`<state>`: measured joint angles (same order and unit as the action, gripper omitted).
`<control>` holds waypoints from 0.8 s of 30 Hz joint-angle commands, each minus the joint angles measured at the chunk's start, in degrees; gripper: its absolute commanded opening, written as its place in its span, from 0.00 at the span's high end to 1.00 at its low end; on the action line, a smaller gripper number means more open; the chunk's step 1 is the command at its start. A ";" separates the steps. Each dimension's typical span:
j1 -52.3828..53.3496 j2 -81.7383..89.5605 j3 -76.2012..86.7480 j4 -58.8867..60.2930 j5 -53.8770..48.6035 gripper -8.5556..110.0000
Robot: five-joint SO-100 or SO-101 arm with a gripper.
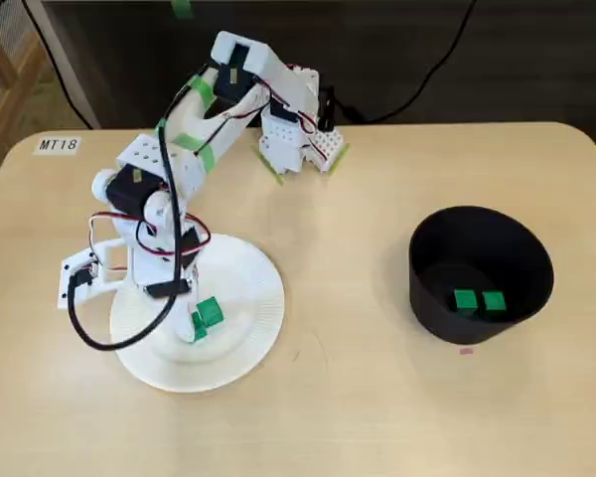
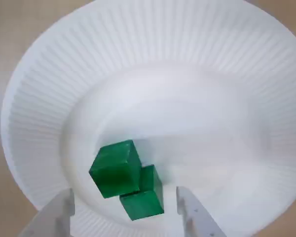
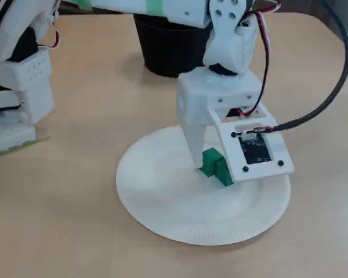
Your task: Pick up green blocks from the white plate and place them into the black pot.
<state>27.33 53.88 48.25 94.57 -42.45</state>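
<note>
Two green blocks sit touching on the white plate (image 2: pixel 197 98): one (image 2: pixel 116 168) tilted, the other (image 2: pixel 144 197) just below it in the wrist view. My gripper (image 2: pixel 124 194) is open and low over the plate, its fingers (image 2: pixel 60 215) standing on either side of the pair without pressing them. In a fixed view the blocks (image 1: pixel 208 315) lie under the gripper on the plate (image 1: pixel 248 288). The black pot (image 1: pixel 482 238) stands far to the right and holds two green blocks (image 1: pixel 465 299) (image 1: pixel 494 301). In the other fixed view one finger (image 3: pixel 194 142) stands beside the blocks (image 3: pixel 211 162).
The arm's base (image 1: pixel 298 139) is clamped at the table's far edge. A black cable (image 1: pixel 99 333) loops off the wrist over the plate's left rim. A label reading MT18 (image 1: pixel 58 145) is stuck at the table's far left. Bare tabletop lies between plate and pot.
</note>
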 commanded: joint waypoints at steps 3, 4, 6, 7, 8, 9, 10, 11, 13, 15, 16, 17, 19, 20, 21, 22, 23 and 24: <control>0.09 0.18 -2.55 -0.26 -0.70 0.68; 0.00 -0.09 -2.72 -0.26 -0.70 0.68; 0.00 -0.70 -3.43 -0.26 -0.70 0.68; 0.00 -1.05 -3.69 -0.26 -0.70 0.69; 0.00 -1.41 -3.87 -0.26 -0.70 0.69; -0.09 -1.85 -4.04 -0.26 -0.70 0.69; -0.09 -2.20 -4.22 -0.26 -0.70 0.69; -0.09 -2.55 -4.31 -0.26 -0.70 0.69; -0.18 -3.52 -5.01 -0.26 -0.44 0.71; -0.35 -4.66 -6.24 -0.26 0.09 0.74; -0.53 -5.36 -7.03 -0.26 0.62 0.77; -0.70 -6.24 -8.00 -0.26 1.14 0.81; -1.05 -8.35 -10.63 -0.26 2.99 0.91; -1.23 -9.40 -11.87 -0.18 3.87 0.95; -1.41 -9.93 -12.74 0.09 4.13 0.95; -1.49 -9.93 -13.01 0.09 4.13 0.95; -1.58 -9.67 -13.18 0.09 4.31 0.95; -1.58 -9.14 -13.27 0.18 4.48 0.95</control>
<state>26.37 43.42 37.97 94.57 -38.58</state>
